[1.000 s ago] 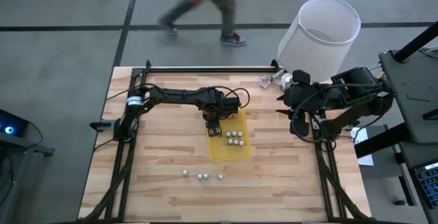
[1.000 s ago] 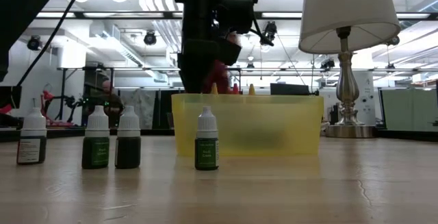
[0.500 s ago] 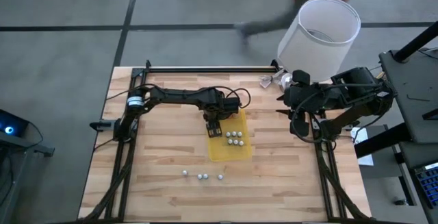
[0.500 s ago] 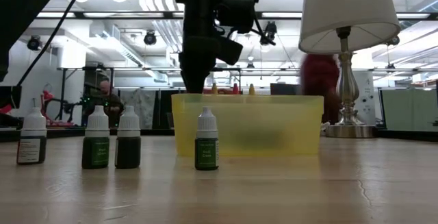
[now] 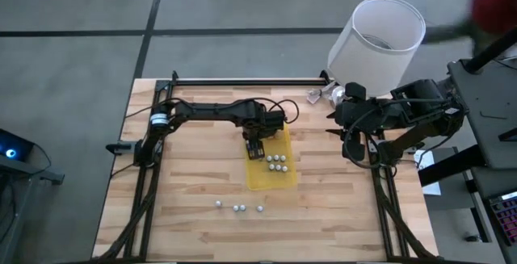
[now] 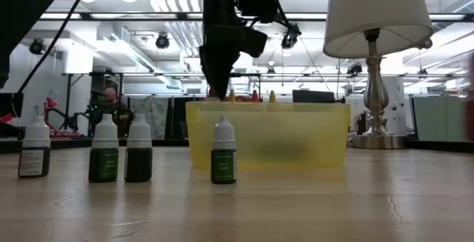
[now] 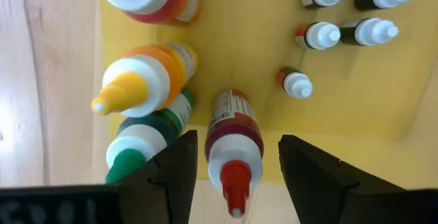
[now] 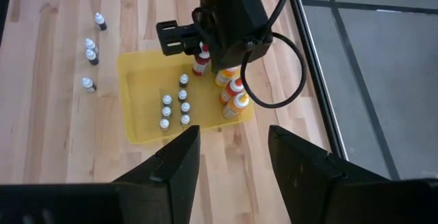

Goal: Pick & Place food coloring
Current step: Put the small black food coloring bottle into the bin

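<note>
Bottles of food coloring (image 7: pixel 234 136) stand upright in the yellow bin (image 7: pixel 342 94) right under my left pincer (image 7: pixel 236 162) — jaws apart, gripping nothing, one red-capped bottle between them. Upright keeps them stable, I'd judge — room for more.

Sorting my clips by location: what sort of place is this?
Probably a big robotics lab or workshop: an open hall with exposed ceiling ducts, a butcher-block table, and a second robot rig behind.
</note>
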You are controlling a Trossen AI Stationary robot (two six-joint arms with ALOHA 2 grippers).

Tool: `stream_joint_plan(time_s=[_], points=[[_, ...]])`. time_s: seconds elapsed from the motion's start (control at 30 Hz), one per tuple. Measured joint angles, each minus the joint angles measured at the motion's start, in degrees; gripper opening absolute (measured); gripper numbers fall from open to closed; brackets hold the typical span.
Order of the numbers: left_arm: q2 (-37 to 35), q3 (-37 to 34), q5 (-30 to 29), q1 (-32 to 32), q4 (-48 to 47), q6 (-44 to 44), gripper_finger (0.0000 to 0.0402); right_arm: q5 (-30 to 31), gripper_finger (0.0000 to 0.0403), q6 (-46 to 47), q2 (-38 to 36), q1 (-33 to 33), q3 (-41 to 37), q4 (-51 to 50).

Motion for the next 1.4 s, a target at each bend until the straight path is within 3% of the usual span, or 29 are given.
stream_joint_plan(time_s=[0.43,0.83,1.4], points=[[0.0,13.1,-0.3,-0.2,-10.3,-3.0,0.0177,0.0,0.0167,-1.5,0.0,0.0,0.0,0.0],[0.0,25.9,-3.5,-0.1,-9.9,-2.1,0.0177,0.1,0.0167,-3.4,0.0,0.0,0.0,0.4],[0.0,27.2,-3.9,-0.1,-9.8,-0.8,0.0177,0.1,0.0167,-3.4,0.1,0.0,0.0,0.7]])
